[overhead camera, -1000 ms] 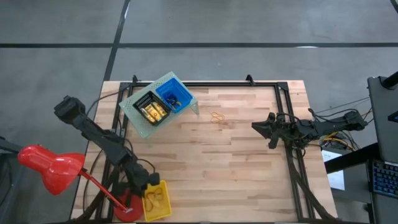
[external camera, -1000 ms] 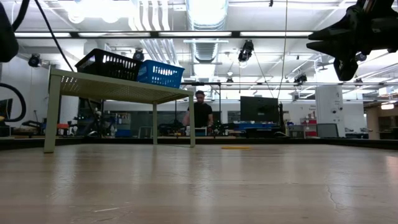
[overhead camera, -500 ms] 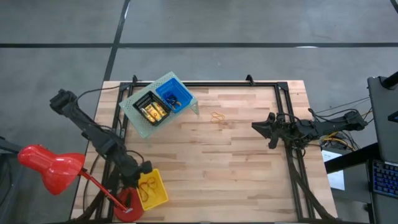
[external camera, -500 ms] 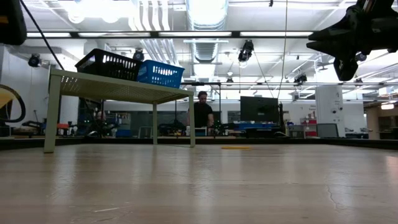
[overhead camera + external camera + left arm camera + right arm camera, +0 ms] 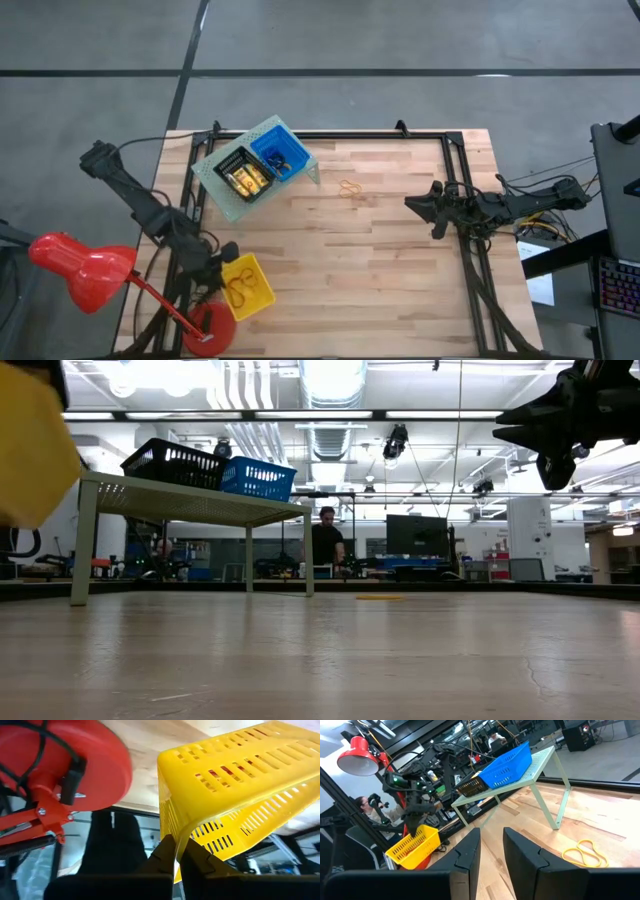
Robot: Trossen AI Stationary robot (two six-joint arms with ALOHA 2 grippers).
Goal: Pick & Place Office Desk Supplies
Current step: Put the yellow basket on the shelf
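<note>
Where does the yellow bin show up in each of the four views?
High view: yellow bin near the table's front left corner, held by the left gripper.
Low view: blurred yellow patch at top left.
Left wrist view: fills the upper right.
Right wrist view: lower left.
Shared landmark: red lamp.

The left arm reaches along the table's left edge toward its near corner, bent at the elbow; the left gripper sits low there, its fingers pressed together on the rim of a yellow bin, lifted clear of the table; the right arm stretches in from the right side, level above the table; the right gripper points inward, fingers slightly apart, holding nothing.
</note>
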